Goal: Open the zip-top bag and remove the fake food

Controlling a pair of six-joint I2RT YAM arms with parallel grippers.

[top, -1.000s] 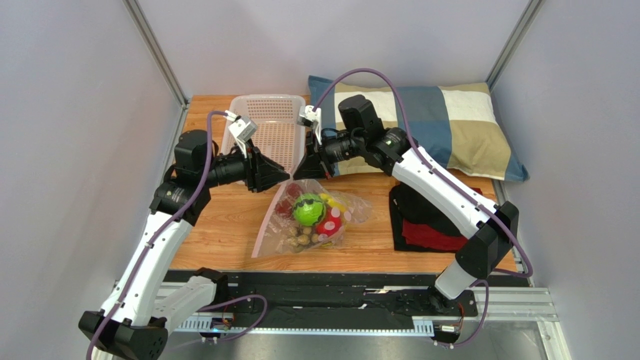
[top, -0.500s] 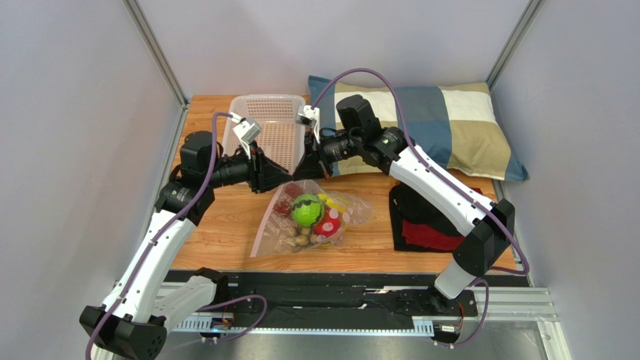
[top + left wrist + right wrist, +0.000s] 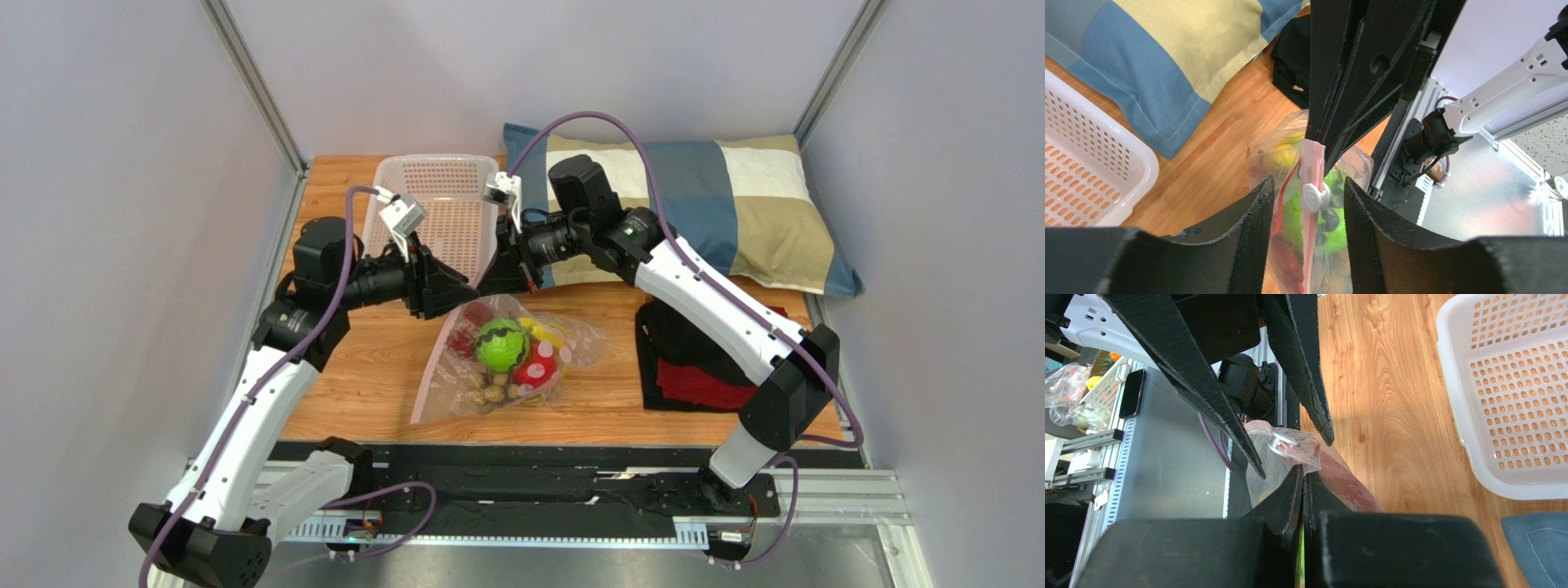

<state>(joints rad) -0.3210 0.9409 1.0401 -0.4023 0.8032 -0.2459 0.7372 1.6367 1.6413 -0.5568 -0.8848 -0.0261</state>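
From above, your zip-top bag hangs soft from the right gripper above the table, fake food weighting it. Left wrist: left gripper holds its jaws apart astride the small slider, your likely handhold. Right wrist: right gripper is clamped on the slippery zip strip

Centre frame, a clear bag with a pink zip strip shows a bright green ball, red fruit, a yellow banana and brownish grapes. Above it is a white basket patterned with rows of holes. Upper right, a pillow is checked in blue, cream and tan. The desk is orange-brown wood grain. At right lies black and dark red cloth. The left arm and right arm are white with black joints and purple cables.
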